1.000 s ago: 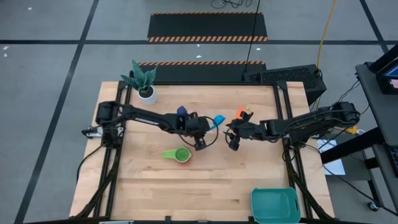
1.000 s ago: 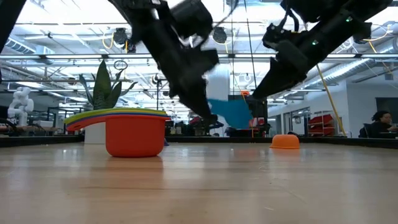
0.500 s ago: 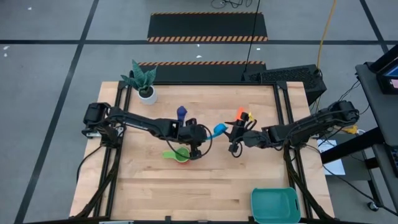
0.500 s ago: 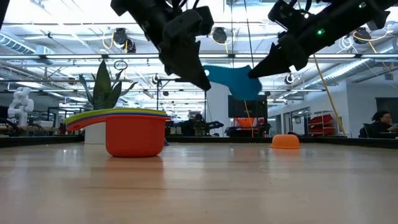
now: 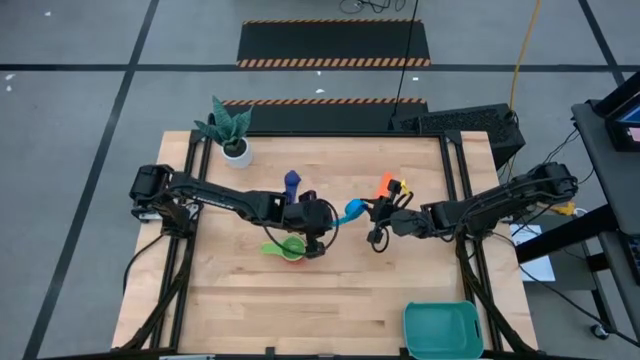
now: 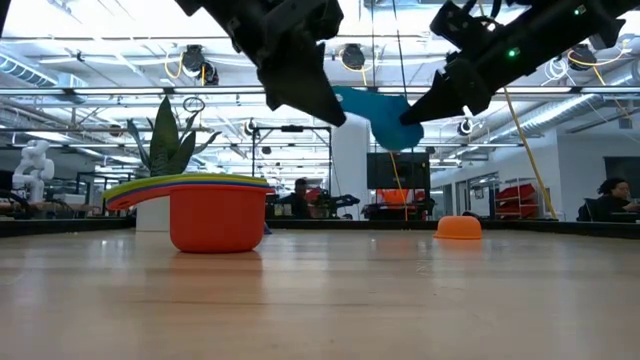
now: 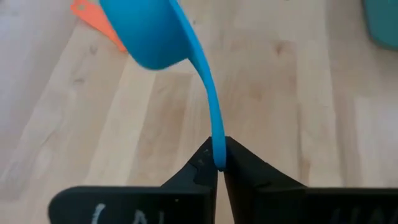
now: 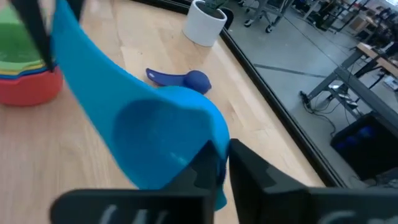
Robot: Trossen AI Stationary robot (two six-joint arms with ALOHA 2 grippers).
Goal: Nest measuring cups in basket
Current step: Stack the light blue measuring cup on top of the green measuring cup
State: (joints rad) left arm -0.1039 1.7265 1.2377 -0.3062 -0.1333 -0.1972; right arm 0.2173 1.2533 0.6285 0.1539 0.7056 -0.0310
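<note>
Light blue cup [image 5: 352, 209] aloft over mid-table, between the two arms. Left gripper [image 7: 219, 167] pinches the tip of its thin handle; right gripper [image 8: 222, 163] is pressed onto the bowl's rim. A handover, by the look of it. Nested stack [image 6: 208, 208], red cup outermost with green on top, sits on the wood just below the left wrist. Navy cup [image 5: 291, 181] lies near the plant pot [image 5: 236, 150], orange cup [image 5: 386, 183] by the right arm. Basket [image 5: 443, 330] is well apart at the near right edge. Advice: confirm the rim grip is firm before the left lets go; release slowly, since the handle may flex and the cup may swing.
</note>
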